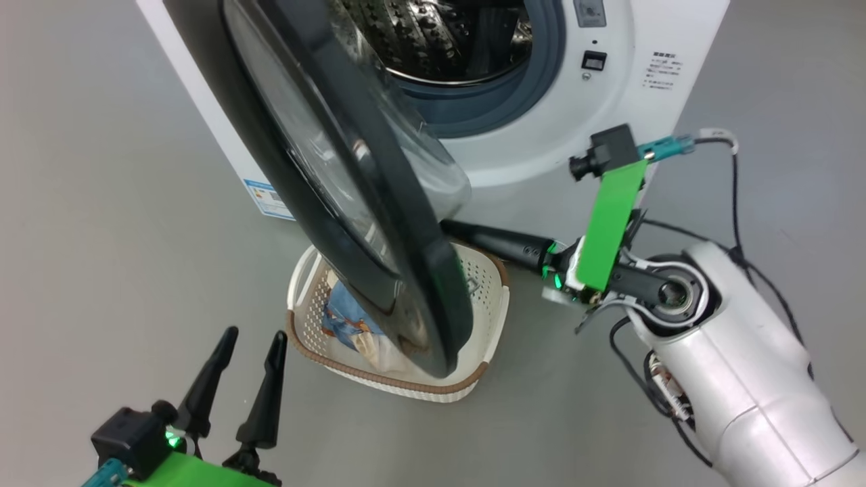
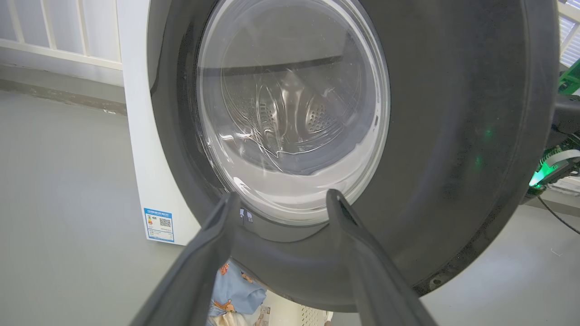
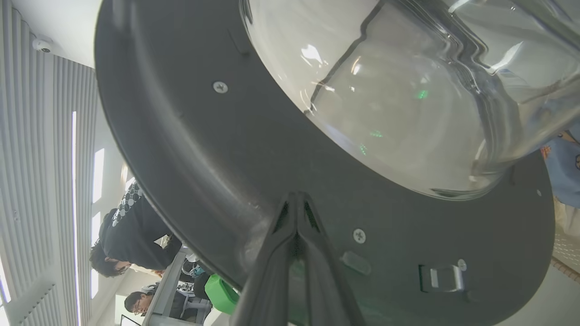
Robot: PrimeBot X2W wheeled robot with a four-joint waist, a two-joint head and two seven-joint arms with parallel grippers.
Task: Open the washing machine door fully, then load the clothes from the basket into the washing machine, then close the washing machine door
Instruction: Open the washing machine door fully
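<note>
The washing machine [image 1: 541,135] stands at the top of the head view with its steel drum exposed. The washing machine door [image 1: 352,203] is swung partway out, edge-on to me, and hangs over the basket [image 1: 487,318]. The clothes [image 1: 345,321], light blue with a cream piece, lie in the basket, partly hidden by the door. My right gripper [image 1: 450,228] is shut, and its tips [image 3: 297,195] press on the door's black inner face [image 3: 181,136] just below the glass bowl. My left gripper [image 1: 254,335] is open and empty, facing the door's outer side [image 2: 453,136] with its fingers [image 2: 281,197] apart.
Grey floor lies all around the machine and basket. A blue label sticker [image 1: 270,198] marks the machine's left side. Black cables [image 1: 734,203] trail from my right arm. Two people [image 3: 131,235] are at a desk beyond the door's edge.
</note>
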